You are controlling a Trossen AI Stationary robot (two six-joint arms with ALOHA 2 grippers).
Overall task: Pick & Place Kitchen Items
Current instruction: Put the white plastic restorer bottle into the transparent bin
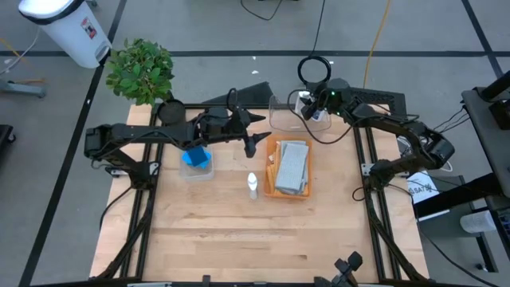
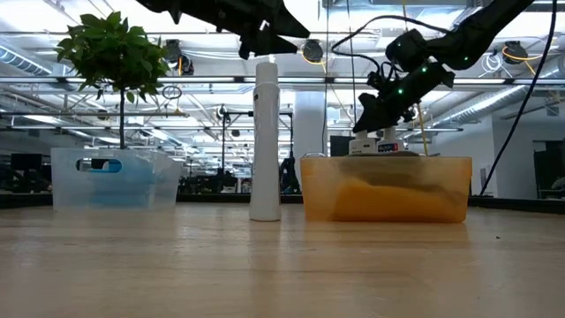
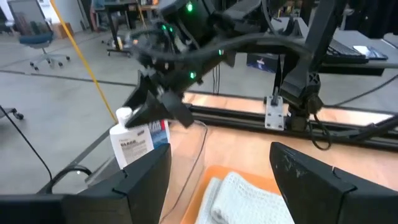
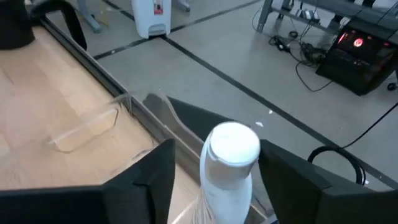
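My right gripper (image 1: 316, 108) (image 4: 217, 146) is open over the clear bin (image 1: 279, 115) at the table's far edge. Its fingers stand on either side of the top of a white bottle with a blue label (image 4: 231, 144) (image 3: 138, 142), which tilts slightly. The bottle's base is hidden. A second white bottle (image 1: 253, 185) (image 2: 264, 141) stands upright on its base mid-table. My left gripper (image 1: 253, 134) (image 3: 221, 155) is open and empty, in the air over the left end of the orange tray (image 1: 273, 187). A grey cloth (image 1: 292, 166) lies in the tray. Blue sponges (image 1: 196, 156) lie in a clear bin (image 2: 132, 181) on the left. My right gripper comes at the bottle's cap (image 4: 231, 144) slanting down from above, one finger on each side. A gap shows between one finger (image 4: 163, 168) and the cap. Whether the other finger (image 4: 280, 174) touches the cap, I cannot tell.
A potted plant (image 1: 142, 70) stands at the far left corner. Bare wooden tabletop (image 1: 239, 239) fills the near half. A white waste bin (image 1: 68, 28) and cables lie on the floor beyond the table.
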